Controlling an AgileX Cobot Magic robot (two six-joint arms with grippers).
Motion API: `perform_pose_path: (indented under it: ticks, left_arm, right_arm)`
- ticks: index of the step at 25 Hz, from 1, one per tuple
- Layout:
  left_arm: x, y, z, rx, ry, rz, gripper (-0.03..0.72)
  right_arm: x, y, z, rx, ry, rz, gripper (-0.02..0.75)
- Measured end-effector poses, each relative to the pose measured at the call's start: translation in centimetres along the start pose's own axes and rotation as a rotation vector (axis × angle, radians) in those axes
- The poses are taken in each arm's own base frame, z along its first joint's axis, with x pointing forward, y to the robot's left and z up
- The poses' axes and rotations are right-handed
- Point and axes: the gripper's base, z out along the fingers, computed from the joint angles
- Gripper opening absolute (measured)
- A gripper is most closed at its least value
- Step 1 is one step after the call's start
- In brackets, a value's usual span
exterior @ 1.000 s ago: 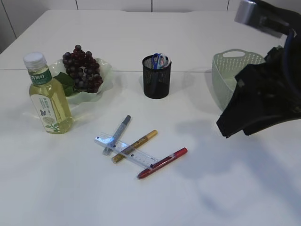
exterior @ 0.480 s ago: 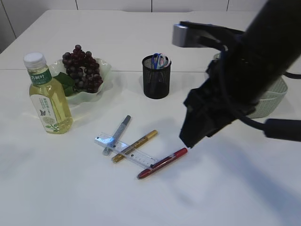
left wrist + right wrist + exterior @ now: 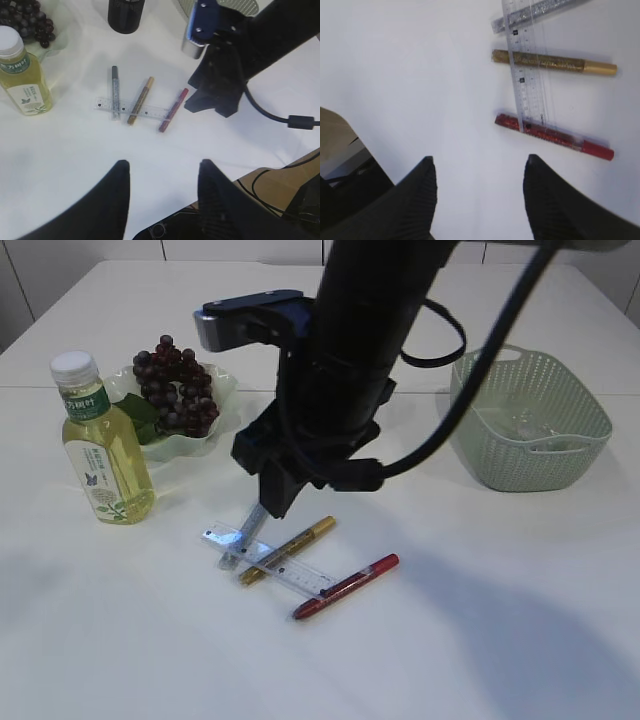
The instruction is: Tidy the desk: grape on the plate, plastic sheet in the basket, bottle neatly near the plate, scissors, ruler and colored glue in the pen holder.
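Note:
A clear ruler (image 3: 268, 561) lies across three glitter glue pens: silver (image 3: 247, 528), gold (image 3: 291, 547) and red (image 3: 346, 585). My right gripper (image 3: 273, 506) is moving, open, well above their far end; in the right wrist view it (image 3: 480, 163) is empty, with the ruler (image 3: 527, 65), gold glue (image 3: 552, 62) and red glue (image 3: 552, 135) ahead. My left gripper (image 3: 162, 166) is open and empty, high over the table's near edge. Grapes (image 3: 175, 390) sit on the plate (image 3: 222, 385), the bottle (image 3: 105, 445) beside it. The plastic sheet (image 3: 530, 425) lies in the basket (image 3: 470, 400). The scissors are hidden.
The right arm (image 3: 350, 360) blocks the black mesh pen holder in the exterior view; the left wrist view shows the pen holder (image 3: 126, 12) at its top edge. Cables and the table's edge (image 3: 280, 165) show at that view's lower right.
My right arm has swept from beside the basket leftward across the table to above the glue pens, now covering the pen holder. Its jaws have spread slightly. Nothing on the table moved.

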Motion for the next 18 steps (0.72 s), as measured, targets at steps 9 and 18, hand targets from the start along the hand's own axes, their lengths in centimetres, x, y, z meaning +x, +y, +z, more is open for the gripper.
perform_pose_path:
  ticks: [9, 18]
  left_arm:
    - [0.0, -0.1, 0.0, 0.016, 0.003, -0.007, 0.330]
    - [0.2, -0.3, 0.2, 0.033, 0.016, -0.014, 0.331]
  right_arm:
    - [-3.1, -1.5, 5.6, 0.041, 0.066, -0.019, 0.461]
    - [-4.5, -2.6, 9.0, 0.050, 0.094, -0.050, 0.461]
